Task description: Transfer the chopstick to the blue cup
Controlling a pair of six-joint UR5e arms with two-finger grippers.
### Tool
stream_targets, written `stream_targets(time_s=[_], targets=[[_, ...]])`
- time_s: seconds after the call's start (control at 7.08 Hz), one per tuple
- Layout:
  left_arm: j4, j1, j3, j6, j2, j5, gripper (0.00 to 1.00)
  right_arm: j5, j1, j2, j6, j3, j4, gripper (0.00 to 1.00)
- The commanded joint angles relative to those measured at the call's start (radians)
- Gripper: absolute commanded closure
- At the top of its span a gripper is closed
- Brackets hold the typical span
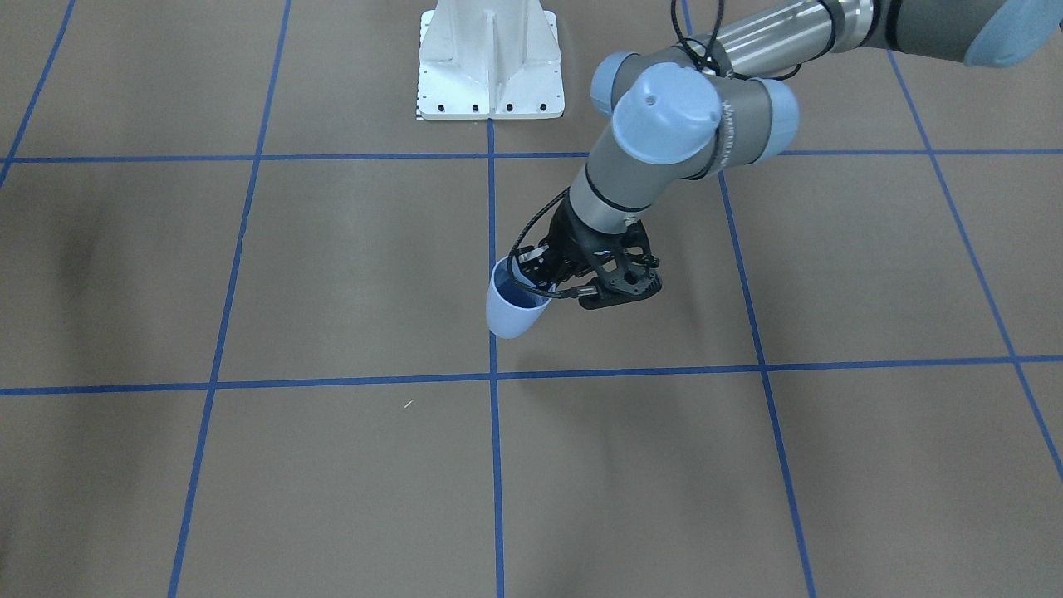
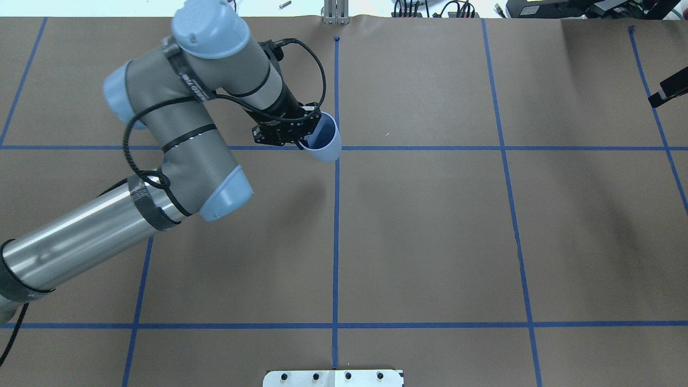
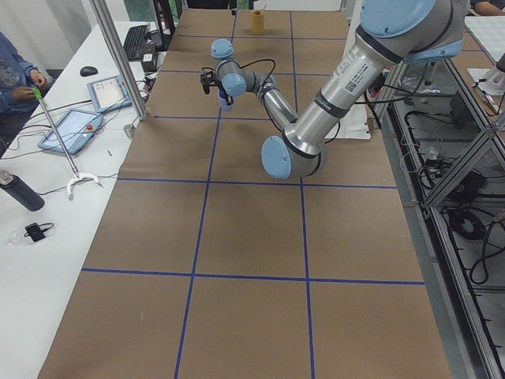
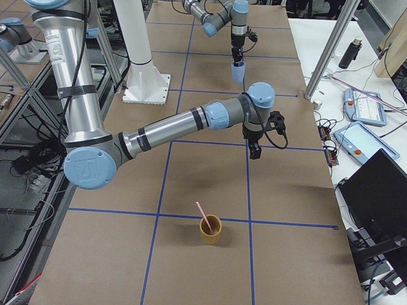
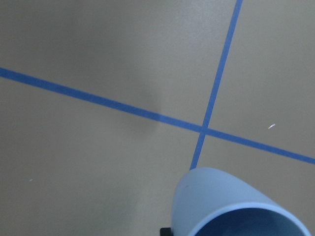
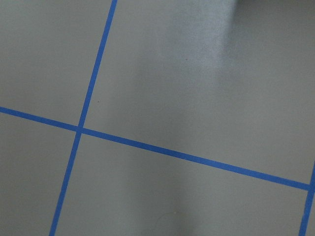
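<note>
My left gripper is shut on the rim of the blue cup, one finger inside it. It holds the cup tilted above the table near the centre line; the cup also shows in the overhead view and the left wrist view. The cup's inside looks empty. The pink chopstick stands slanted in a tan cup near the table's right end. My right gripper hangs over bare table beyond the tan cup; only its edge shows in the overhead view, and it is open.
The white robot base stands at the table's robot side. Blue tape lines grid the brown table. A side bench with tablets and a metal post runs along the far side.
</note>
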Motion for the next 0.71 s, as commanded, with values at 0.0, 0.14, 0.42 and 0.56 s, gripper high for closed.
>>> stream_targets(time_s=[0.0,0.14,0.42,0.56], targets=[[0.097,0.04,0.12,0.006,-0.134,0.06,1.0,0.001,0.0,0.0,0.011,0.006,0.0,0.0],[0.098,0.04,0.185,0.012,-0.182,0.091,1.0,0.0,0.0,0.005,0.013,0.0,0.0,0.0],[0.104,0.041,0.195,0.047,-0.173,0.135,1.0,0.001,0.0,0.011,0.013,0.006,0.0,0.0],[0.104,0.041,0.205,0.082,-0.172,0.14,1.0,0.001,-0.004,0.013,0.013,-0.003,0.0,0.0]])
